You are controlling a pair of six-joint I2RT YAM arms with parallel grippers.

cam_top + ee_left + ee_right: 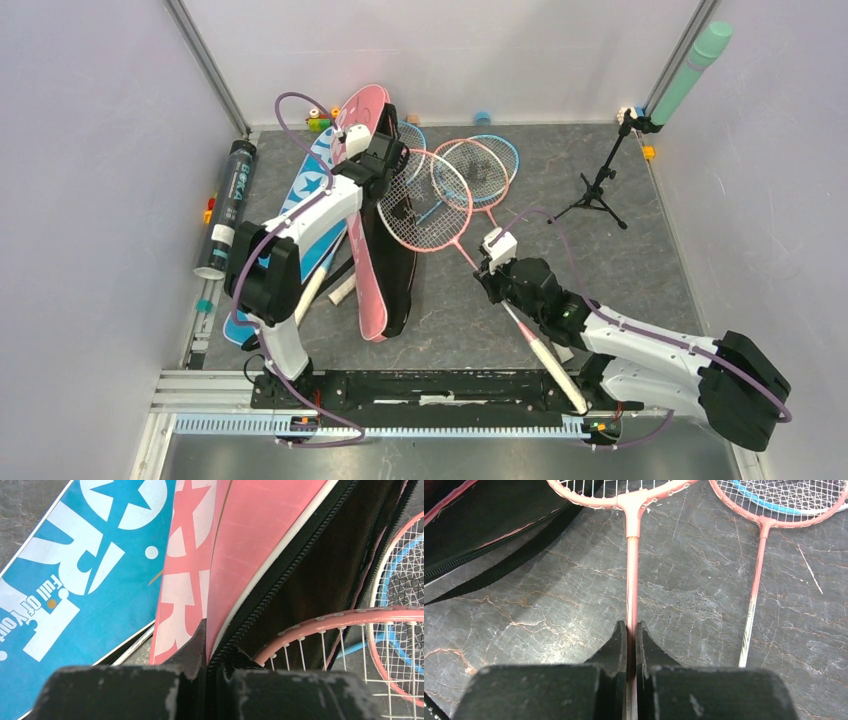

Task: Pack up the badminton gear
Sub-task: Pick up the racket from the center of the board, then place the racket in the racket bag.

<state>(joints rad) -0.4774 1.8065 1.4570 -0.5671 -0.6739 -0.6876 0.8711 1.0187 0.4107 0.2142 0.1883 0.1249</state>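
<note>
While the dark shuttlecock tube point(228, 205) lies along the left wall, close beside the left arm, the blue racket bag point(75, 580) lies flat near it with the pink racket bag point(250, 535) overlapping its right edge; the left gripper point(206, 647) is pinched tight on the pink bag's zip-edged flap, holding the black-lined mouth agape; the fabric looks soft and limp, so the stiffer piped edge is probably the sound place to hold; further right, the pink racket point(632, 565) has its head at that mouth, and the right gripper point(631, 632) is clamped on its thin shaft; light and rigid, it would likely pivot in so narrow a grip; a second pink racket point(758, 565) and a blue racket point(505, 150) lie overlapped beyond.
</note>
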